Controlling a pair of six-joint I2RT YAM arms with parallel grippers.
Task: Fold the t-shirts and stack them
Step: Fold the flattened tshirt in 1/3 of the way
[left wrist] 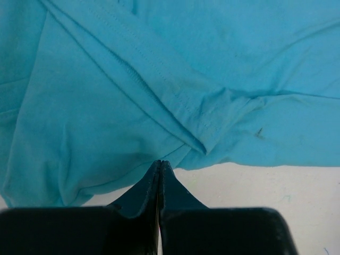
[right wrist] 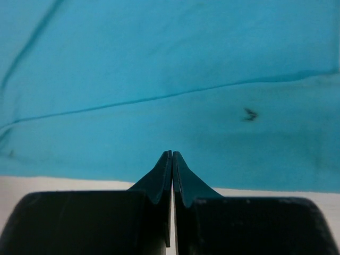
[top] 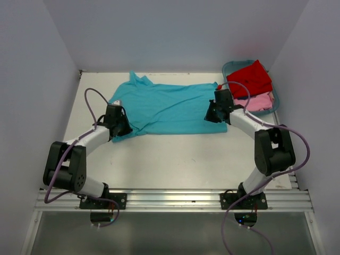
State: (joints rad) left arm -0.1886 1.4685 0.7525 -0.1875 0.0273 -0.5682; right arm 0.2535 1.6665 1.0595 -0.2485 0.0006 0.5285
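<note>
At the pressed-together tips of left gripper [left wrist: 160, 162] and right gripper [right wrist: 172, 153], edge of turquoise t-shirt [top: 170, 106].

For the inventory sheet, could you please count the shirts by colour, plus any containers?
Turquoise shirt: 1
Red shirt: 1
Pink shirt: 1
Dark blue shirt: 1
Tub: 1
Total: 5

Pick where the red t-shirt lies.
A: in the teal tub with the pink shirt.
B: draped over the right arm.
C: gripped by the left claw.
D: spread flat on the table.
A: the red t-shirt sits in the teal tub at the far right, beside the pink t-shirt.
</note>
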